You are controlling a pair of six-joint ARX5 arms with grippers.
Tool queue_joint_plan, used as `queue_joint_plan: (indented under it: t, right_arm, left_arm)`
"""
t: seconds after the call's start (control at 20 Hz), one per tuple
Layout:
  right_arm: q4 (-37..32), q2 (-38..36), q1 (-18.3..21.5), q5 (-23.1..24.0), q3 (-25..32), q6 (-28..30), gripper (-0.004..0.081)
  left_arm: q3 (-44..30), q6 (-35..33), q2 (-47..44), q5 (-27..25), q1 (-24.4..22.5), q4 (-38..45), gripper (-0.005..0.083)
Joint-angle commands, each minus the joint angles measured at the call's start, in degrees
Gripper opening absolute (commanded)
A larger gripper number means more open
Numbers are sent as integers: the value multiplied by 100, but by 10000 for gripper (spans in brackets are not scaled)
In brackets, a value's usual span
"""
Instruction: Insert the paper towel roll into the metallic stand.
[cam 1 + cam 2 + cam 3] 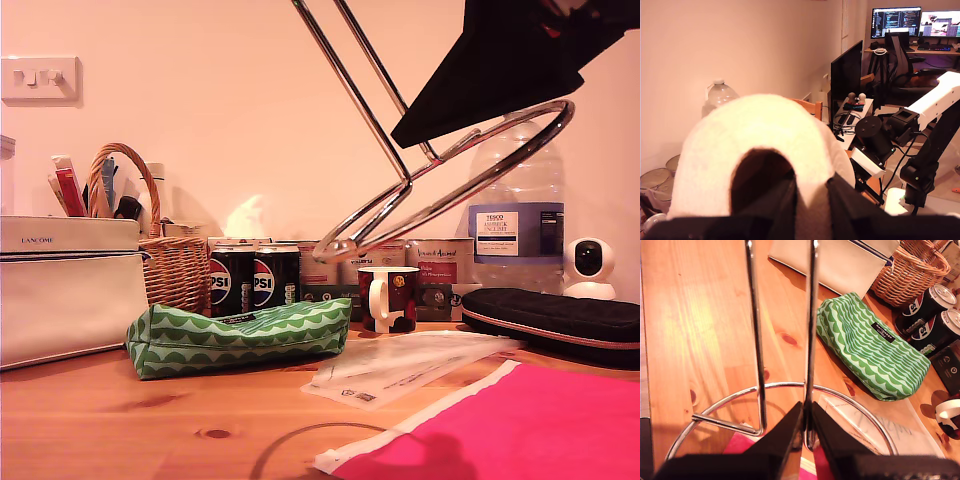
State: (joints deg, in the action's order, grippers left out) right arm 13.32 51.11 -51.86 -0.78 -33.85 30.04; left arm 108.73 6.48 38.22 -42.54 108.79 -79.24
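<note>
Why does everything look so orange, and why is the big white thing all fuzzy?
All three views have a warm orange cast. In the first wrist view, the thick white paper towel roll sits right against the lens, so it blurs; the far room stays sharp. In the second wrist view, light glints along the shiny chrome wire stand. In the exterior view, a dark shadow falls on the pink sheet.

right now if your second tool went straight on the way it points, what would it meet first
Probably the wooden table: my second tool, shut on the metallic stand, points down at bare wood beside the green pouch; depth unclear.
</note>
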Motion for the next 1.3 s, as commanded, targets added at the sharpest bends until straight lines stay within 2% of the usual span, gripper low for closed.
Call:
queue_joint_plan:
  t: [0.0, 0.4, 0.75, 1.05, 1.25]
  right_arm:
    - [-247, -66, -66, -22, -77, -2, -11]
    - [-275, 330, -175, 4, -77, -9, -11]
    - [-262, 413, -175, 291, -77, -166, -11]
    - [-153, 413, -175, 459, -77, -306, -11]
    - [-122, 413, -175, 452, -77, -352, -11]
  left_arm:
    - [-57, -44, -4, -13, 66, 103, -24]
    - [-57, 17, 2, -15, 463, 105, -24]
    - [-55, 4, 0, -7, 490, 105, -24]
    - [37, 181, 0, 503, 492, 105, -24]
    - [308, 391, -2, 586, 492, 105, -24]
